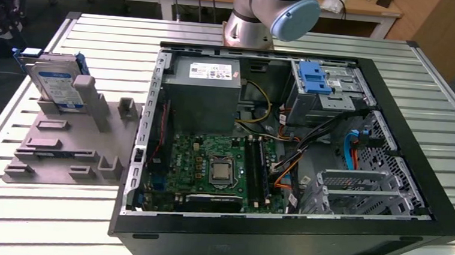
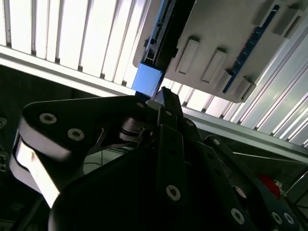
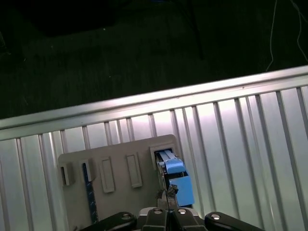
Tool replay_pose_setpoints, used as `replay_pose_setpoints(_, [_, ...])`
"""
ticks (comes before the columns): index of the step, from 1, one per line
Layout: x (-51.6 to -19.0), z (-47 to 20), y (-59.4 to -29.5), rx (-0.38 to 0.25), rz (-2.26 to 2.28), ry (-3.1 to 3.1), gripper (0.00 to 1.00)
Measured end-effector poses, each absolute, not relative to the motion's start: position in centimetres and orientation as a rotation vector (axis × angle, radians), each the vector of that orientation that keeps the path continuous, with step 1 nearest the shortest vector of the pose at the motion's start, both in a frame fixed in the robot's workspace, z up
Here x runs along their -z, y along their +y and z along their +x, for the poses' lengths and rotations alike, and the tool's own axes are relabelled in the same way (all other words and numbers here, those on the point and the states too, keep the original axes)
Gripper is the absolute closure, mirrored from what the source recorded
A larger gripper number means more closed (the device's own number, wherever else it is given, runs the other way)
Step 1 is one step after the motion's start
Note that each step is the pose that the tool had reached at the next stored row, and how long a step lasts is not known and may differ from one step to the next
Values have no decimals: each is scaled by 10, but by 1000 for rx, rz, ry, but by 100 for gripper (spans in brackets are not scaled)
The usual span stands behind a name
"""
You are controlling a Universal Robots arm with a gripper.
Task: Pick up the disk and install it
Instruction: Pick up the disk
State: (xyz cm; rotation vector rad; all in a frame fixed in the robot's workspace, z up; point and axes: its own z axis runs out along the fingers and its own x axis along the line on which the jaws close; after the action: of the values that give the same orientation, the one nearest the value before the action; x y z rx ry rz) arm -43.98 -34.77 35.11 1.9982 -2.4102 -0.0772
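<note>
1. The disk (image 1: pixel 58 85) stood on edge in a slot of the grey holder (image 1: pixel 58 146), in the upper left of the exterior view. Its label faced the camera and a blue side rail ran up its edge.
2. In the first wrist view the disk's blue rail end (image 3: pixel 174 175) poked out of the holder's slot, with the gripper (image 3: pixel 168 195) lined up over it.
3. In the second wrist view the gripper (image 2: pixel 163 96) sat just beside the blue end of the disk (image 2: pixel 148 81). It seemed close to contact, but it was shut with nothing in it.
4. The holder rested on the slatted table (image 1: pixel 36 222). The open computer case (image 1: pixel 284 240) lay beside it in the centre of the frame.
5. Judged risks:
   - A grip on the plastic rail alone could let the disk slip or twist.
   - An off-axis lift could bind it in the slot and drag the loose-looking holder along.
</note>
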Motion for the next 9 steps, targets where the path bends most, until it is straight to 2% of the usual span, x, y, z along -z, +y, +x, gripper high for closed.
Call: replay_pose_setpoints(9, [-351, -440, -348, 77, 2063, -2353, 89])
